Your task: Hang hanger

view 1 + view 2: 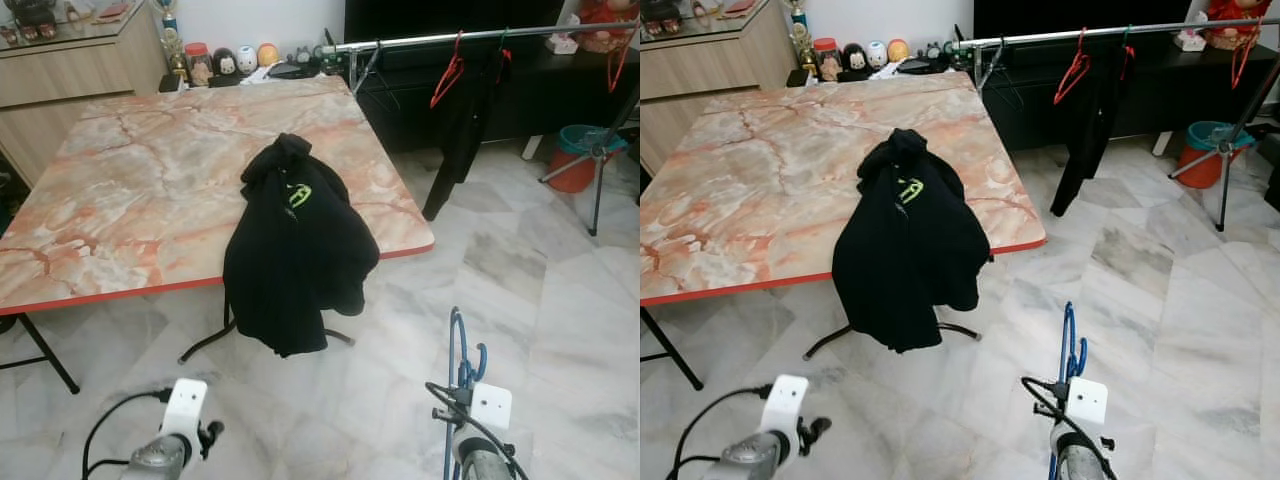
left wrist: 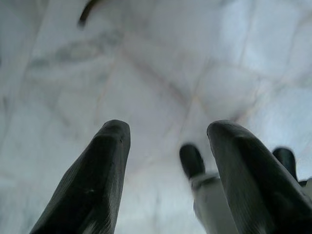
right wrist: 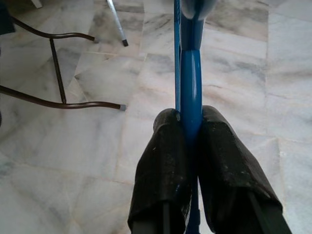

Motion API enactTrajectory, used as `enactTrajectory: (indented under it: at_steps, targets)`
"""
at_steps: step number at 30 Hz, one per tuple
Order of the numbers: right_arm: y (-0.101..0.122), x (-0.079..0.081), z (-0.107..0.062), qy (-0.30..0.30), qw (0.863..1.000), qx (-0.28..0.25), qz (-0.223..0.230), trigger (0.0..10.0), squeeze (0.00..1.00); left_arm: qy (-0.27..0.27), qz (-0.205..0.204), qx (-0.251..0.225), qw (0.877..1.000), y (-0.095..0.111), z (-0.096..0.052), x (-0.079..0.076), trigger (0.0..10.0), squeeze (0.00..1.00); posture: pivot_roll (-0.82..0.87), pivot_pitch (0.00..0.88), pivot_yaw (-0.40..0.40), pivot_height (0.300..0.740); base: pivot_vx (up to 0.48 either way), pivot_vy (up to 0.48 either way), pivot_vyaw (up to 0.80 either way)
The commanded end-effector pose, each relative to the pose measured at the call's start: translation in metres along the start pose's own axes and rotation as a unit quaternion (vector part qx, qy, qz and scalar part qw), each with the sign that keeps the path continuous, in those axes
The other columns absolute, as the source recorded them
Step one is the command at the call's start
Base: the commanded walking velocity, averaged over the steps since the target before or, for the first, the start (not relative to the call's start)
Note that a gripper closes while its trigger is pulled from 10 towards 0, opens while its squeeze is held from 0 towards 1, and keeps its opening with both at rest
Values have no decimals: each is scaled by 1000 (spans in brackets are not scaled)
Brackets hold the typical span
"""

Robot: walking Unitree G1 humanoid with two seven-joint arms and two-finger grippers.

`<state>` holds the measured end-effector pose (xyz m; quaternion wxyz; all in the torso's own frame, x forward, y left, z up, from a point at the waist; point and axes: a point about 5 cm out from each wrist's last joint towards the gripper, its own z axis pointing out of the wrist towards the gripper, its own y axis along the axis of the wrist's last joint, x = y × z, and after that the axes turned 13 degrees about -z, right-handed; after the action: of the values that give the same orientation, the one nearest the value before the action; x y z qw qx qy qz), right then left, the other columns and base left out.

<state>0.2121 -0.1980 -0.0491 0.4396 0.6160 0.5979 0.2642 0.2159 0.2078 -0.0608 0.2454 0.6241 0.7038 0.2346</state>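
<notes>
Currently the right end effector (image 3: 187, 146) is clamped on a blue hanger (image 3: 190, 73), its 2 black fingers (image 3: 163, 161) pinching the plastic from both sides. Seen from the head, the hanger (image 1: 462, 365) stands roughly upright, low at the robot's right, above the pale marble floor (image 1: 560, 300). The left end effector (image 2: 168, 161) is spread apart w/ nothing between its fingers, hanging low over the floor at the robot's left.

Ahead & to the right, well apart from the robot, a silver clothes rail (image 1: 450, 40) runs across the room. 2 red hangers (image 1: 447, 75) & a dark garment (image 1: 465, 130) hang on it already, w/ another red hanger at the far right. A marble-pattern counter (image 1: 130, 190) w/ a red edge sits ahead-left, a black hoodie (image 1: 298, 245) draped over its near edge.

Risks, as judged from here:
- Grip is a thin pinch on smooth plastic, so the hanger could twist or slide while walking, leaving the hook pointing the wrong way at the rail.
- Approx. route passes the counter corner & the hoodie; a swinging hanger could snag either.
- Rail stand legs (image 1: 585, 160) splay over the floor near an orange bin (image 1: 580, 155), a trip hazard on approach.
- Free rail space lies between items already hung; a misjudged reach could knock a red hanger off.
</notes>
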Motion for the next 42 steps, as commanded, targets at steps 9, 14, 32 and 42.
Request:
enactTrajectory:
  at_steps: [9, 14, 32, 42]
  targets:
    - [-5, -2, -2, 1, 1000, 9, 6, 10000, 0, 20, 21, 33, 999, -23, -2, 2, 10000, 0, -169, 0, 61, 740, 0, 0, 0]
    - [-10, -4, -3, 5, 1000, 23, -1, 10000, 0, 20, 17, 39, 999, -29, -3, -1, 10000, 0, -175, 0, 60, 740, 0, -199, 0]
    - [-11, -5, 0, 11, 999, 38, -25, 10000, 0, 29, 35, 75, 996, -53, -10, 9, 10000, 0, -189, 0, 74, 740, 80, -360, 0]
    - [-10, -10, 1, 6, 999, 35, -19, 10000, 0, 31, 32, 73, 996, -51, -9, 7, 10000, 0, -175, 0, 62, 740, 241, -399, 0]
